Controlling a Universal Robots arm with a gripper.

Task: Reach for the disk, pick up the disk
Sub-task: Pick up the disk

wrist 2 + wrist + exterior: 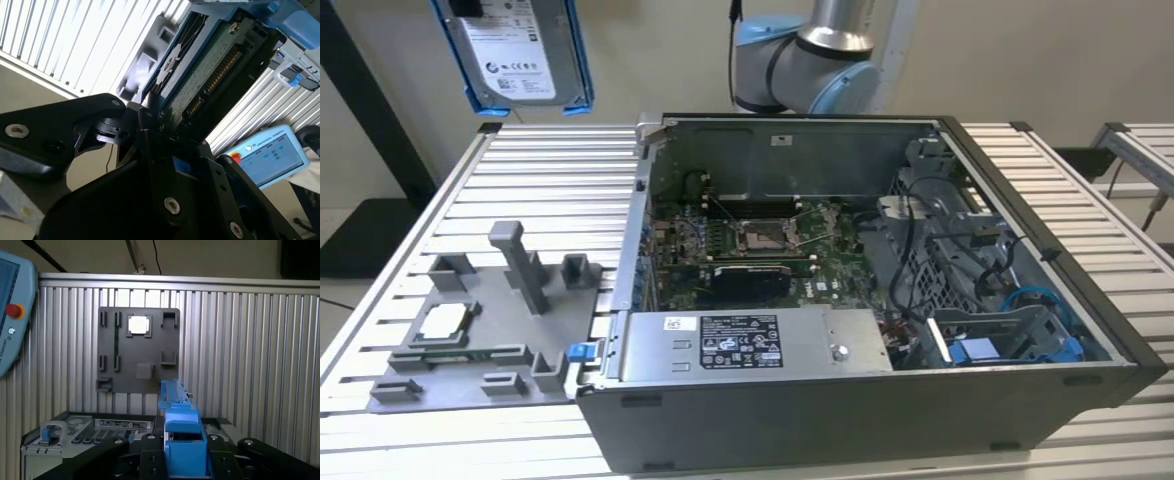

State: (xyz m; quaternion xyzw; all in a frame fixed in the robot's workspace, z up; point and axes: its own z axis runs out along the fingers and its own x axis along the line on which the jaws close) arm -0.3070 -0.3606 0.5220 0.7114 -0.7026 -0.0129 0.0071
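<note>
Aloft, disk (520, 55); below, fixture plate (500, 330), case (854, 420).

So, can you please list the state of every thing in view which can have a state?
end effector: shut on the disk.
disk: held up in the air, clear of the table.
computer case: open, its inside exposed.
chip: resting on the grey fixture plate, untouched.
grey fixture plate: lying flat on the table.
</note>
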